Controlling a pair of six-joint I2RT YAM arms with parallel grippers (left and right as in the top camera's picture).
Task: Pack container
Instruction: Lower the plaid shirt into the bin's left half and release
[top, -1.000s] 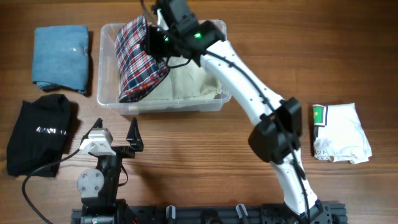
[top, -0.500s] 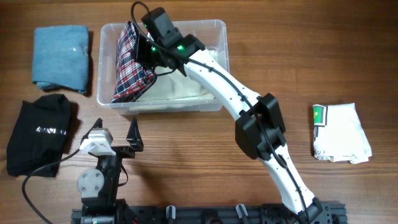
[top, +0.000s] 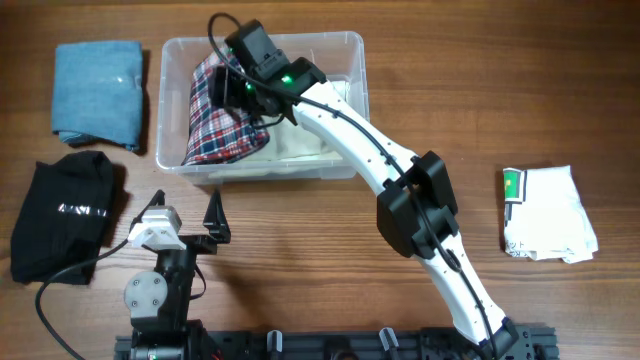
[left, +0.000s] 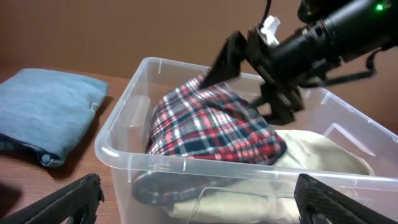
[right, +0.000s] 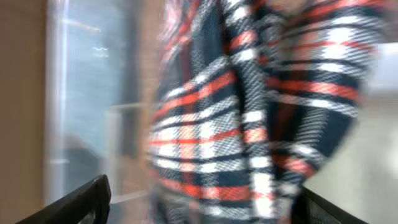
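Note:
The container (top: 345, 45), a clear plastic bin, stands at the back of the table and fills the left wrist view (left: 115, 152). A red, white and navy plaid cloth (top: 222, 125) lies bunched in its left half on a folded cream cloth (top: 305, 150). My right gripper (top: 234, 86) hovers just over the plaid cloth (left: 211, 127) with its jaws spread wide. In the right wrist view the blurred plaid cloth (right: 249, 124) lies ahead of the right gripper (right: 205, 193). My left gripper (top: 187, 206) rests open near the front edge, facing the bin and holding nothing.
A folded blue cloth (top: 97, 92) lies left of the bin. A black garment (top: 62, 215) sits at the front left. A folded white garment with a green label (top: 545, 213) lies at the right. My right arm spans the table diagonally.
My right gripper lowered the plaid cloth in the bin's left half, then its jaws opened and let go. The left arm has stayed still.

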